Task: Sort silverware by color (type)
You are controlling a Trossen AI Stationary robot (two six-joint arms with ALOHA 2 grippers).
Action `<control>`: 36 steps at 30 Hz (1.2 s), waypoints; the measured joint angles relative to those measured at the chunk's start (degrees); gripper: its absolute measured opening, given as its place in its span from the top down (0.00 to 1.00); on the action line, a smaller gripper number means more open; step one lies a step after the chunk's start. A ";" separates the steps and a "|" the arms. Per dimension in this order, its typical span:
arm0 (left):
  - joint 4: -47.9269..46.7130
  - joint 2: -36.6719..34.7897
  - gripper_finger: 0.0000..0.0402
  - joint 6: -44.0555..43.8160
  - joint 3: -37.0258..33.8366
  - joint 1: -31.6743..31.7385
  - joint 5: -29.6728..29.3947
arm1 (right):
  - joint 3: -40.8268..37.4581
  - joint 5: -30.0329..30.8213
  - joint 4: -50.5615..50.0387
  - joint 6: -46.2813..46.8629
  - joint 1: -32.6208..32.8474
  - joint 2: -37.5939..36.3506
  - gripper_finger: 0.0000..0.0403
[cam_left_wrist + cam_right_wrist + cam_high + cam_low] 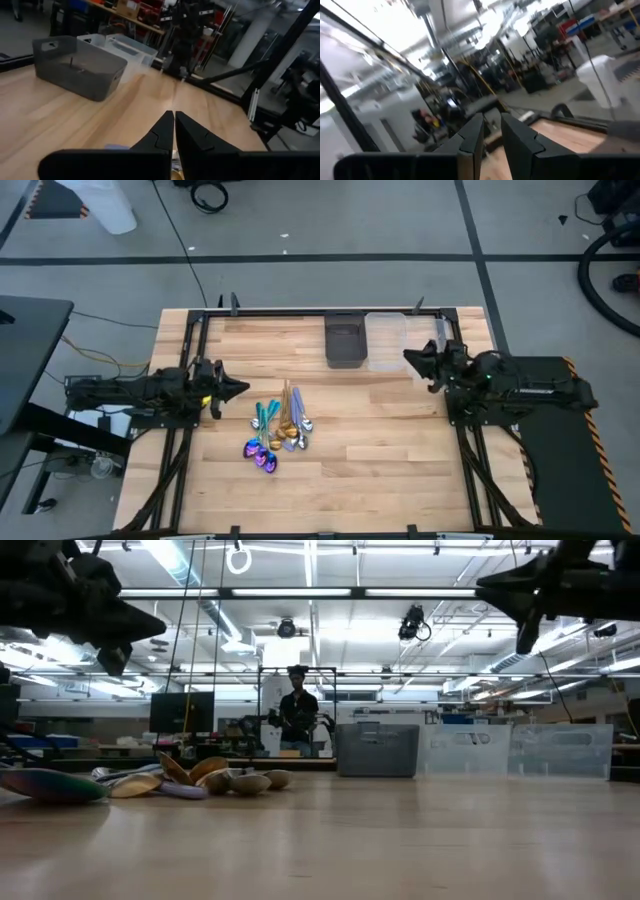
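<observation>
The silverware (276, 430) lies in a loose pile on the table's left-middle: gold, teal-blue, purple-rainbow and silver spoons overlapping one another. In the low view the silverware (150, 780) rests flat on the wood at the left. My left gripper (243, 389) hovers above the table just left of the pile, pointing right, and its fingers (174, 116) are shut on nothing. My right gripper (407, 358) hangs raised by the right edge, near the clear bin, pointing left. A narrow gap shows between its fingertips (492, 117).
A dark bin (344, 340) and a clear bin (386, 340) stand side by side at the far edge; they also show as the dark bin (377, 750) and clear bin (560, 750). Bare wood spreads across the near and right table. A person (298, 710) stands far behind.
</observation>
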 joint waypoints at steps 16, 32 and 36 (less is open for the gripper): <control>1.24 15.38 0.83 6.86 6.33 0.02 -5.45 | 26.59 5.83 -7.43 -4.82 7.44 45.78 0.80; -3.05 16.20 0.83 4.24 6.33 -2.32 -5.50 | 58.55 12.27 -29.15 -0.84 14.95 77.94 0.80; -3.04 16.20 0.74 4.47 6.33 -1.77 -6.00 | 63.79 11.08 -31.73 -0.46 16.00 84.09 0.77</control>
